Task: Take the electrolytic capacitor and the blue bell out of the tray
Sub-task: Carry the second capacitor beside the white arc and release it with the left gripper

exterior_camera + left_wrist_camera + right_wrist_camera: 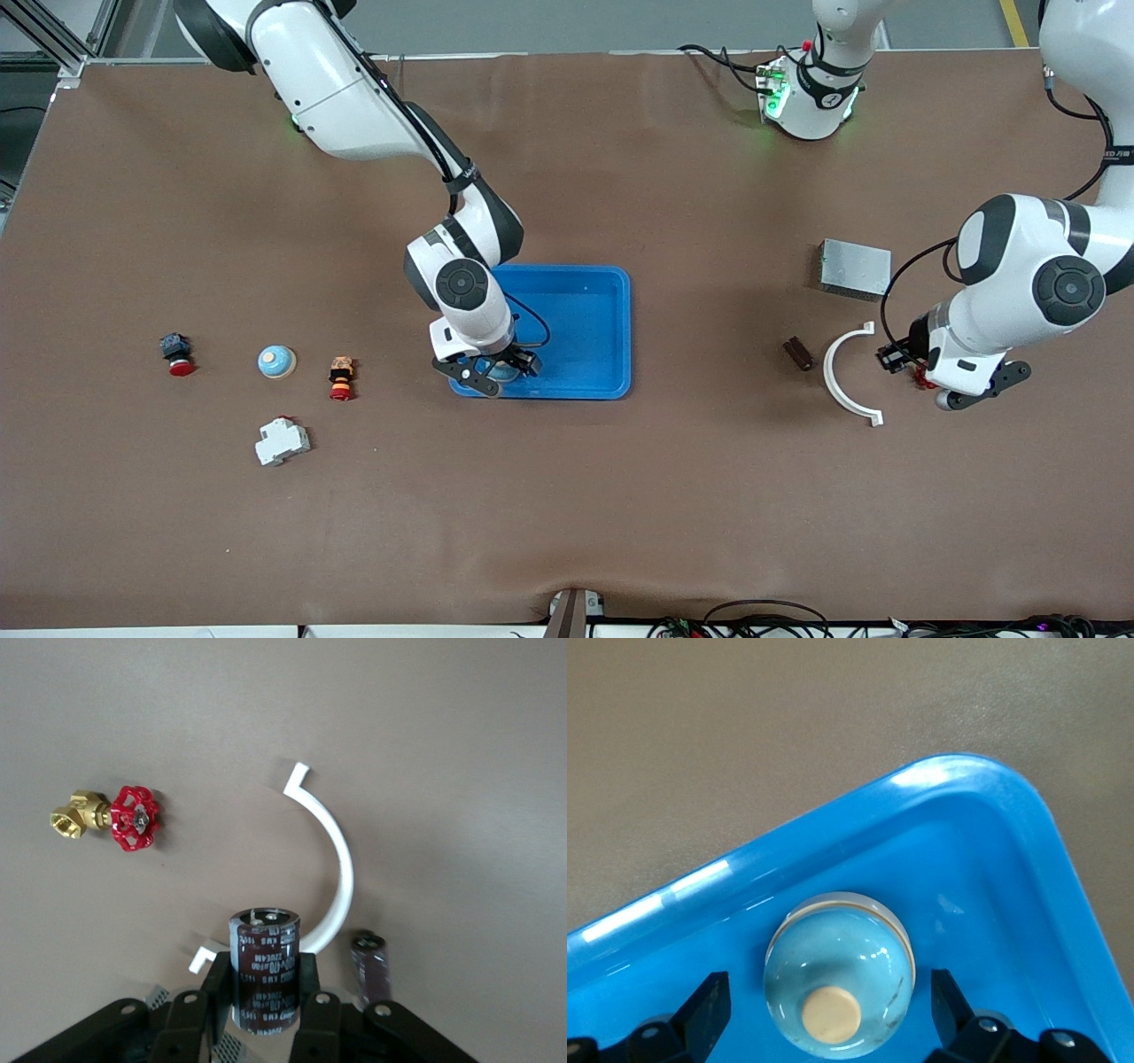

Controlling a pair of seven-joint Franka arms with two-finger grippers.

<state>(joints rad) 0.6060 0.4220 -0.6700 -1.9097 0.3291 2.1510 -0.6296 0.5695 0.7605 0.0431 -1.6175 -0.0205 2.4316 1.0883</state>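
Observation:
A dark cylindrical capacitor (264, 970) with white print stands upright between the fingers of my left gripper (263, 974), which is shut on it. In the front view the left gripper (893, 358) hangs above the table beside the white arc (846, 372). A pale blue bell (840, 979) with a cream knob sits in a corner of the blue tray (992, 859). My right gripper (828, 999) is open around the bell, one finger on each side with a gap. From the front the right gripper (487, 370) covers most of the bell (503, 373).
A smaller dark capacitor (798, 354) lies by the arc. A red-handled brass valve (111, 815) and a grey box (855, 268) are near the left arm. Toward the right arm's end lie another bell (276, 361), two push buttons (177, 353) (341, 377) and a white breaker (282, 440).

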